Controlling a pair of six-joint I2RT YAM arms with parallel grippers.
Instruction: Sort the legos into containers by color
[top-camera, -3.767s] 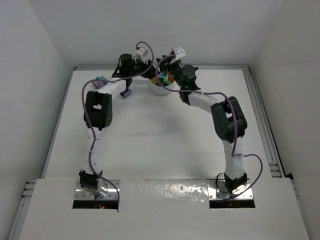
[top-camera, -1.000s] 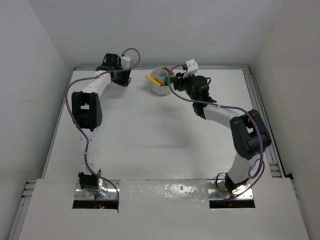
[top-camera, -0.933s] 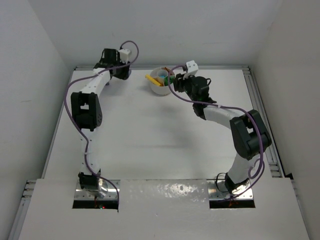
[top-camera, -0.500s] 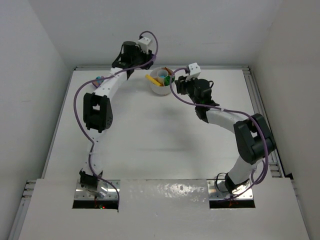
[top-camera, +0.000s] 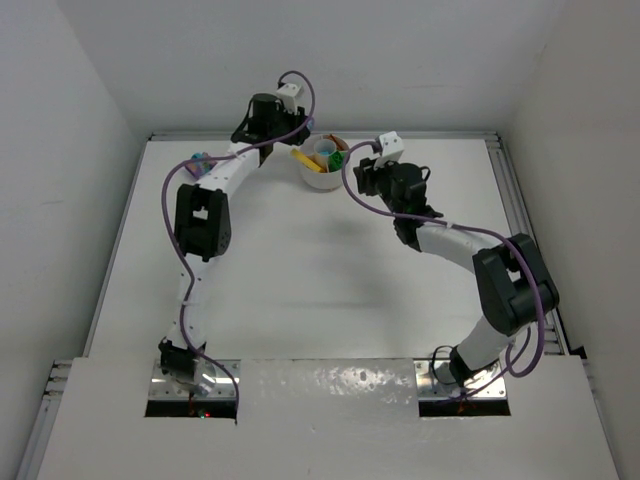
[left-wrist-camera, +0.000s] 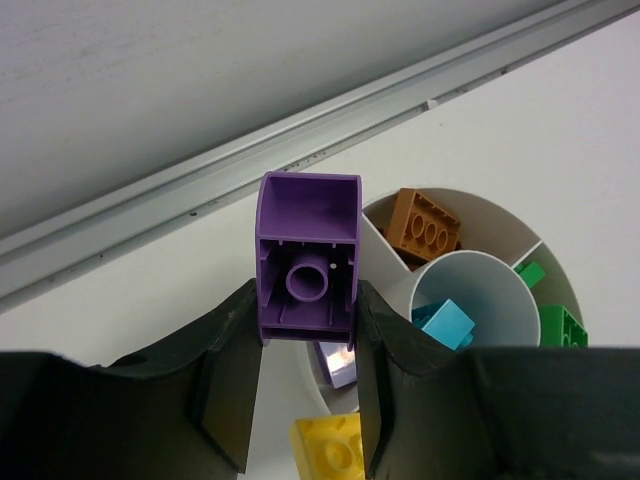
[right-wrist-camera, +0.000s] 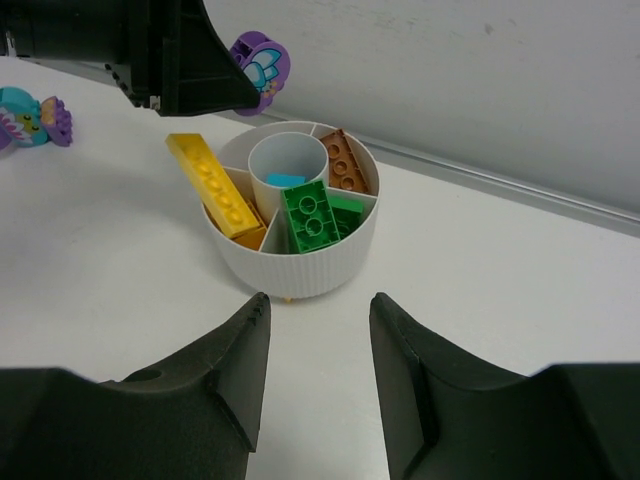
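Note:
My left gripper is shut on a purple brick and holds it above the left rim of the round white dish. The dish holds a long yellow brick, green bricks, an orange brick and a teal brick in the central well. A purple piece lies in the section under the held brick. My right gripper is open and empty, just right of the dish. In the top view the dish sits at the far middle, between both grippers.
A teal and purple figure piece lies on the table left of the dish, also in the top view. The held purple brick shows behind my left gripper. A metal rail runs along the back wall.
My left arm swung right from the far left corner to the dish, carrying the purple brick. My right gripper drew back a little from the dish.

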